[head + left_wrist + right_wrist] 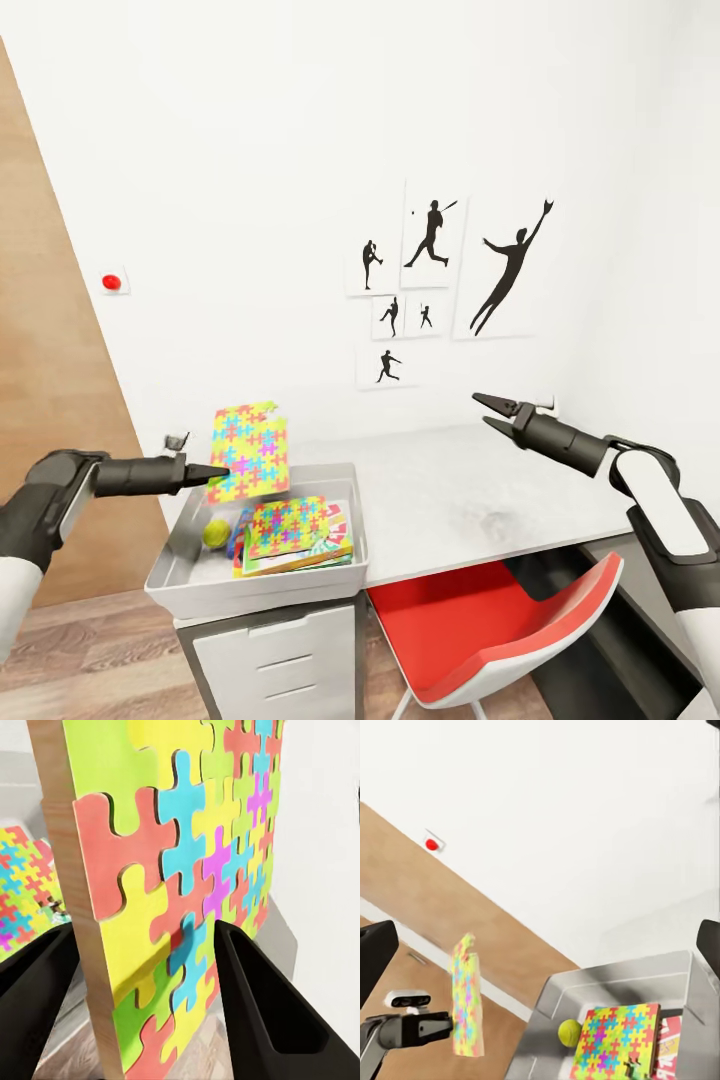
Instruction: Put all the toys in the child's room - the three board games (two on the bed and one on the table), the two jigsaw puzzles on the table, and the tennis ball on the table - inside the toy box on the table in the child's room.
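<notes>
My left gripper (222,470) is shut on a jigsaw puzzle (250,450), holding the slab upright by its edge near the far left corner of the toy box (170,560). In the left wrist view the puzzle (180,870) stands between both fingers (270,1012). Inside the toy box lie the tennis ball (216,532), a second jigsaw puzzle (288,524) and board games (338,540) stacked under it. My right gripper (490,412) hangs open above the table (470,490), holding nothing. The right wrist view shows the toy box (615,979), ball (570,1032), flat puzzle (615,1042) and held puzzle (467,997).
White drawers (280,660) stand under the toy box. A red chair (500,630) is tucked at the table's front, with a darker lower section (640,600) at the right. Silhouette pictures (440,280) hang on the white wall; a wood panel (50,400) is at the left.
</notes>
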Tool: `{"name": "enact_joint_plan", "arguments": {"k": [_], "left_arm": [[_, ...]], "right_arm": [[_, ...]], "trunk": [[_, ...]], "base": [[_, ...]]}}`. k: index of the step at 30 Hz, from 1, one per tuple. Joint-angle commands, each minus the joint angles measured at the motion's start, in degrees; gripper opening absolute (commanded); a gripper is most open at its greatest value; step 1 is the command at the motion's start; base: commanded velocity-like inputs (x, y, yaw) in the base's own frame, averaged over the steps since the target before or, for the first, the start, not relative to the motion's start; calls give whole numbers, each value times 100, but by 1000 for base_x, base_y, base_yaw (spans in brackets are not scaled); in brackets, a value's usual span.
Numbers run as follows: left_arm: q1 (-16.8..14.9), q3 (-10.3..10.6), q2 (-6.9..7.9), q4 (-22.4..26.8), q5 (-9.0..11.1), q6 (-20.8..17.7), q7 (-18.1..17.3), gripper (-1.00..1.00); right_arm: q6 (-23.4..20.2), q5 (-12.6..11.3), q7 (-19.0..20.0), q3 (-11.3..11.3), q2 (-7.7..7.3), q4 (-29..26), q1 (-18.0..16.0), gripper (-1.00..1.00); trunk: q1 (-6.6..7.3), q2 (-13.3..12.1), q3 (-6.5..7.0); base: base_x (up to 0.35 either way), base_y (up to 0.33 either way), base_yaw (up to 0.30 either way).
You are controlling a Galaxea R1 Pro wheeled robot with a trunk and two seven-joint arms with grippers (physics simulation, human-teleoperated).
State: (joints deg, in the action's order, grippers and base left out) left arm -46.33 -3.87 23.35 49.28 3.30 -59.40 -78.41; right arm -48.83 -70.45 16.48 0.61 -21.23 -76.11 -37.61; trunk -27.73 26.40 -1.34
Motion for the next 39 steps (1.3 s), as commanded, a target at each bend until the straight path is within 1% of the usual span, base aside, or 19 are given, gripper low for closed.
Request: {"name": "enact_joint_plan", "arguments": {"k": [1,2,3,4,5,6,7,9,10,12,14,17,24,27,29,33,36,39], "left_arm": [[-34,1,-31,-49,18,-60,77,-100],[-75,0,-100,-131,13,-60,240,-100],[-90,0,-141,-162,11,-60,325,-100],[-111,0,-241,-209,9,-60,503,-100],[-118,2,-299,-226,8,-60,596,-100],[-129,3,-423,-258,7,-60,792,-100],[-133,4,-484,-267,6,-60,896,-100],[-142,0,-655,-295,10,-60,1293,-100],[-144,-3,-715,-302,9,-60,1457,-100],[-146,-3,-798,-329,7,-60,1665,-100],[-147,-1,-849,-365,10,-54,1850,-100],[-148,-2,-886,-392,7,-47,2041,-100],[-148,5,-907,-443,5,-33,2236,-100],[-148,13,-910,-560,4,-24,2388,-100],[-148,10,-916,-639,4,-15,2658,-100],[-149,9,-933,-669,4,-12,2950,-100],[-149,14,-1014,-677,5,-11,3105,-100],[-148,16,-1133,-681,-1,-8,3212,-100]], "right_arm": [[-11,18,1,5,-4,-2,-9,100],[-11,17,-46,3,-5,-10,-12,100],[-12,16,-67,3,-7,-11,-13,100],[-12,15,-107,2,-9,-16,-15,100],[-12,15,-121,1,-10,-18,-15,100],[-12,13,-143,1,-11,-21,-16,100],[-12,11,-150,1,-13,-22,-17,100],[-14,6,-171,0,-14,-25,-17,100],[-19,5,-178,0,-15,-27,-17,100],[-64,11,-183,-5,-18,-28,-21,100],[-166,18,-186,-24,-20,-25,-24,100],[-299,21,-188,-45,-24,-19,-25,100],[-390,22,-191,-61,-55,-11,-33,100],[-405,23,-208,-62,-43,7,-89,100],[-413,23,-275,-62,-32,25,-133,100],[-416,17,-346,-63,-31,31,-150,100],[-416,19,-372,-63,-30,33,-158,100],[-417,22,-385,-62,-37,34,-160,100]], "trunk": [[-3,13,-13],[-3,13,-13],[-3,13,-13],[-3,13,-13],[-3,13,-13],[-3,13,-13],[-3,13,-13],[-3,13,-13],[-3,13,-14],[-3,13,-20],[-3,13,-31],[-3,13,-55],[-3,13,-117],[-3,13,-145],[-3,13,-164],[-3,13,-202],[-3,13,-230],[-3,13,-258]], "base": [[0,0,0],[0,0,0],[0,0,0],[0,0,0],[0,0,0],[0,0,0],[0,0,0],[0,0,0],[0,0,0],[0,0,0],[0,0,0],[0,0,0],[0,0,0],[0,0,0],[0,0,0],[0,0,0],[0,0,0],[0,0,0]]}}
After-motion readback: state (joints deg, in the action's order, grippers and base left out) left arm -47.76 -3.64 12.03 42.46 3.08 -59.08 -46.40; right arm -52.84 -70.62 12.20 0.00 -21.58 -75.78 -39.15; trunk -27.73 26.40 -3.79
